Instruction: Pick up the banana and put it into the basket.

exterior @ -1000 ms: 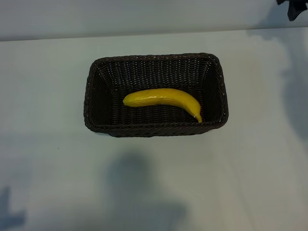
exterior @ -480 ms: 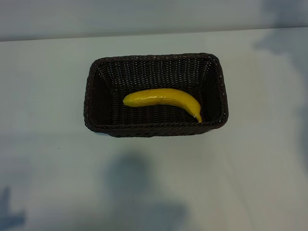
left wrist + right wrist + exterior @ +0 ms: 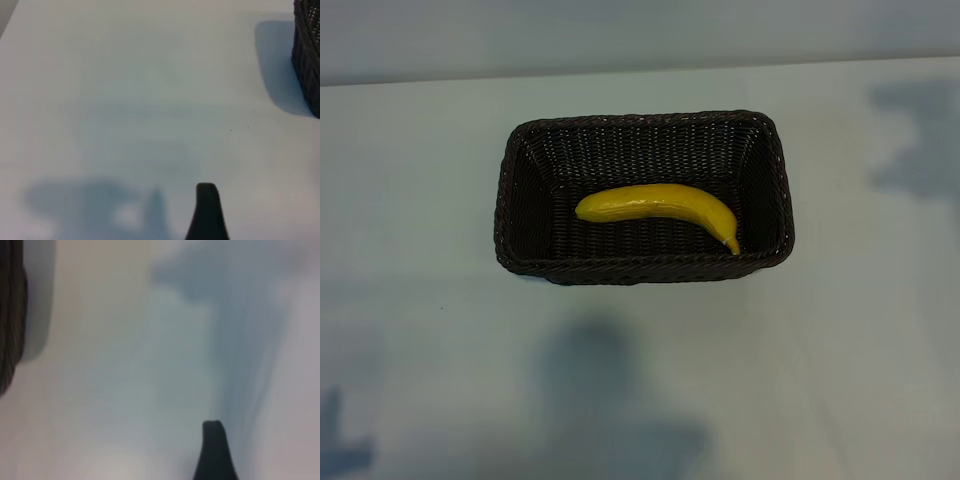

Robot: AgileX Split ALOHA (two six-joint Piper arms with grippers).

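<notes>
Yellow banana (image 3: 660, 208) lies inside your dark wicker basket (image 3: 516, 160), frame centre | basket rests on pale bench (image 3: 420, 350) | left jaws apart over bare bench, holding nothing | right jaws apart, empty

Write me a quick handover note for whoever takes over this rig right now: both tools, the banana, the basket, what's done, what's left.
Left tool: open, empty, over bare table beside the basket, only one fingertip showing in its wrist view.
Right tool: open, empty, over bare table, basket edge at the side of its wrist view.
Neither arm shows in the exterior view.
Banana: lying flat inside the basket, dark tip toward the right arm's side.
Done: banana is in the basket.
Left: nothing on the task; park the arms if needed.
</notes>
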